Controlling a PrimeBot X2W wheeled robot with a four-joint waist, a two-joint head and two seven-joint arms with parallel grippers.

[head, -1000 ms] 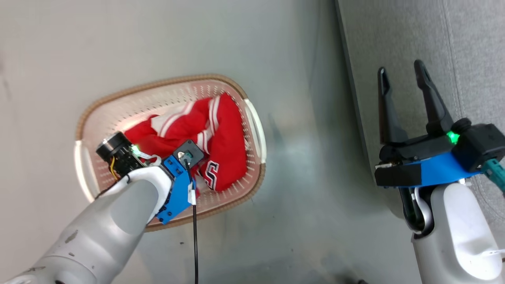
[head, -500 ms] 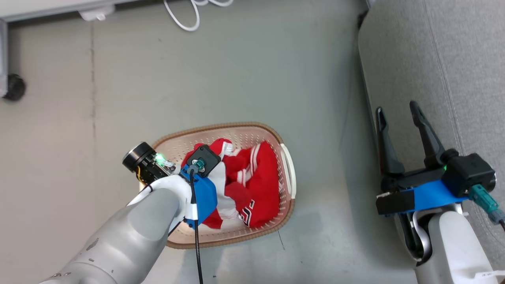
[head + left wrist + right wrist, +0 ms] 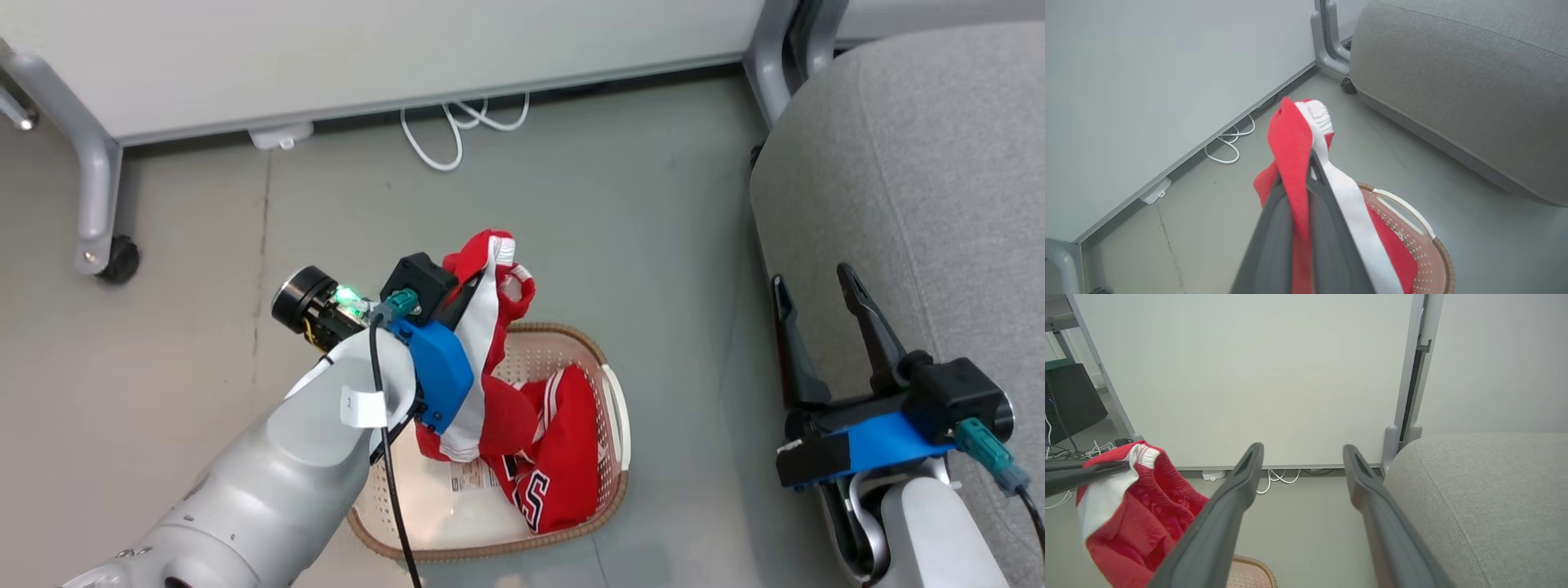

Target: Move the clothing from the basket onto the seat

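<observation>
One piece of the red clothing (image 3: 488,310), a limp, soft garment banded with a broad white stripe and edged in ribbed trim, hung pinched between the two long dark fingers of the robot's left gripper (image 3: 1302,171). Its top stood raised above the basket (image 3: 424,510) and its lower folds draped over the opening; whether they touched the bottom could not be told. A second red garment (image 3: 559,482), striped in white and marked with black-and-white lettering, lay crumpled inside against the wall nearer the seat (image 3: 914,163). The step in hand appeared to be the lift-out of the first piece, with nothing yet on the cushion. The next move would likely call for raising the cloth clear of the rim, carrying it across the bare floor (image 3: 653,245) to the robot's right, and letting go over the upholstery, taking care that the trailing folds did not drag the other garment along. The basket was oval cream plastic, perforated along its sides, with a brown woven-look rim and a white handle (image 3: 618,408). The seat was a broad grey fabric cushion with a rounded corner. Beside its front edge the right gripper (image 3: 810,278) hovered with fingers spread, holding nothing. A white cable (image 3: 457,139) looped on the smooth grey floor below a pale panel (image 3: 408,49).
</observation>
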